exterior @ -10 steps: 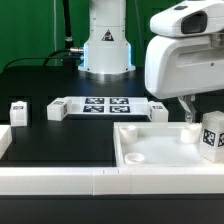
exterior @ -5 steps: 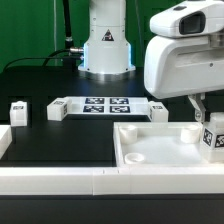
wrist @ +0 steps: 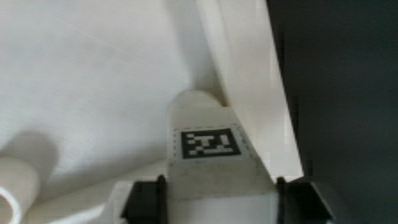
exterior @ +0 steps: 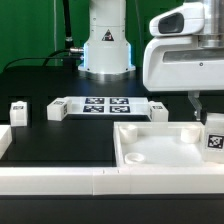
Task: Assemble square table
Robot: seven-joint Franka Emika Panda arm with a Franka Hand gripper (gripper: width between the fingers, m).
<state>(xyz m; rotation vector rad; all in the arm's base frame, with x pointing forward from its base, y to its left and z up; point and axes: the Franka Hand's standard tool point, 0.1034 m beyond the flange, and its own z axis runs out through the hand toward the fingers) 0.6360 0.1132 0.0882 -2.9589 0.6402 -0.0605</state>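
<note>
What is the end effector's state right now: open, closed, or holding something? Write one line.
The end effector is closed on a white table leg, with a finger pressed against each side.

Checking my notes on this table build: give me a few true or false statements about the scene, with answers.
1. The gripper is closed on a leg. True.
2. The marker board lies inside the tabletop. False: it lies outside the tabletop, apart from it.
3. A second leg stands at the exterior view's far left. True.
4. All four legs are fitted to the tabletop. False: all but the held leg are loose.
</note>
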